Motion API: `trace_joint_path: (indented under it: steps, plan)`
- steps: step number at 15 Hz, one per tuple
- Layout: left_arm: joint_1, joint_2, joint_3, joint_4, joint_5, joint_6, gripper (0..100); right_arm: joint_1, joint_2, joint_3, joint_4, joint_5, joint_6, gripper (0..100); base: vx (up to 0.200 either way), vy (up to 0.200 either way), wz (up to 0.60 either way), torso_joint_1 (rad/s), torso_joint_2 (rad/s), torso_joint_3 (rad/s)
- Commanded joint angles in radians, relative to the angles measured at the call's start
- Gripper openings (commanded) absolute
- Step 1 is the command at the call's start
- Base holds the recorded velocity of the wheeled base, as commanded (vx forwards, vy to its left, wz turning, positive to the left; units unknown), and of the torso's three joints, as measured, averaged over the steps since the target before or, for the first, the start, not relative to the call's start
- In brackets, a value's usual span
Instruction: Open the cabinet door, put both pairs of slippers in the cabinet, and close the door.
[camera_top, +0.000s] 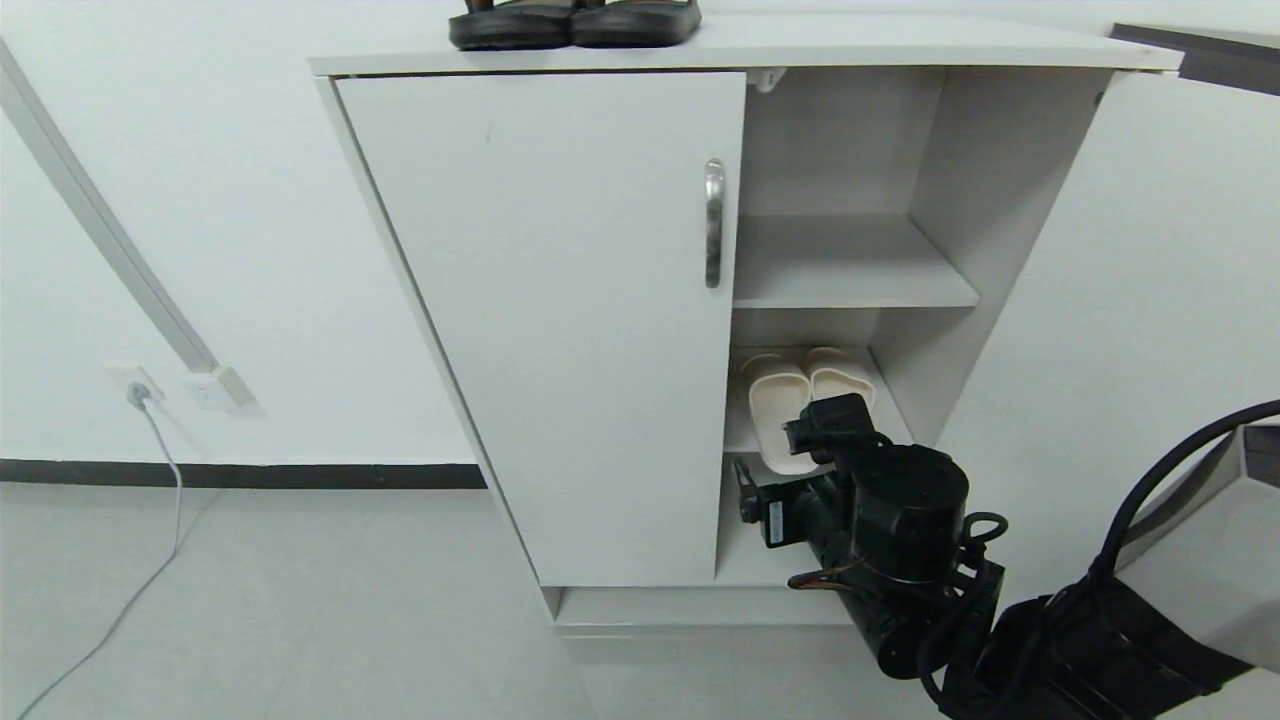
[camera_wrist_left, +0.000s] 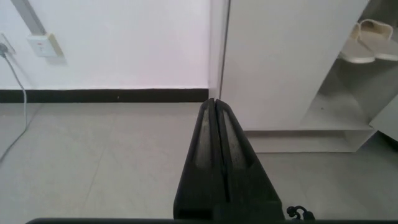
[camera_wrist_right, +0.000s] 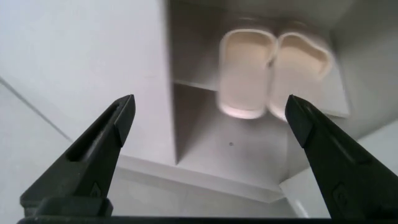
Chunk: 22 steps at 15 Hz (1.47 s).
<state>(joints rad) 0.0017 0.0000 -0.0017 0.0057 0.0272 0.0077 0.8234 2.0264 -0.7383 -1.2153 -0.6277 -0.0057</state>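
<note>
Cream slippers (camera_top: 778, 405) lie just beyond the right tool (camera_wrist_right: 210, 102), seen between its fingers, which are spread wide and hold nothing. That tool hangs low in front of the open right half of the cabinet (camera_top: 1000, 190), close to the opening but touching neither the pair nor the woodwork. The left tool (camera_wrist_left: 215, 106) is out in front of the cabinet toward its left side, low over the floor (camera_wrist_left: 93, 162), with its fingers pressed flat together and nothing between them.

The cream pair sits side by side on the cabinet's lower shelf (camera_top: 738, 425), well inside the opening, with the upper shelf (camera_top: 850, 265) above it. The right door (camera_top: 1130, 300) stands swung wide open. The left door (camera_top: 540, 330) is shut, its metal handle (camera_top: 713, 222) running along the edge next to the opening. The black slippers (camera_top: 575, 22) rest side by side on top of the cabinet, near its front edge and above the shut left door.

By my reading the task is about half done. The door is open and one pair is stowed. What is left is to take the black pair down from the cabinet top, set it inside, and swing the right door shut.
</note>
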Motion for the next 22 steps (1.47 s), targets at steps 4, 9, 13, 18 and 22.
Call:
trace_joint_path:
  steps: [4,9,13,18,22]
  plan:
    - [0.000,0.002,0.000,0.000,0.000,-0.002,0,0.002,-0.005,0.008,-0.001,0.000,-0.005,100,0.000,0.200,0.00,0.006,0.00,0.000]
    - [0.000,0.002,0.000,-0.001,0.000,0.000,0,0.002,-0.005,0.016,-0.001,0.000,-0.005,100,0.000,0.200,0.00,0.007,0.00,0.004]
    - [0.000,0.002,0.000,0.000,0.000,-0.002,0,0.000,-0.003,0.017,-0.001,0.002,-0.005,100,0.000,0.050,0.00,0.001,0.00,-0.001]
    - [0.000,0.000,0.000,-0.001,0.002,-0.002,0,-0.004,-0.003,0.023,-0.003,0.025,-0.003,100,0.000,0.000,0.00,0.000,0.00,0.000]
    - [0.000,0.002,0.000,-0.001,0.002,0.000,0,-0.006,0.009,0.034,-0.003,0.025,-0.014,100,0.000,0.000,0.00,0.000,0.00,0.000]
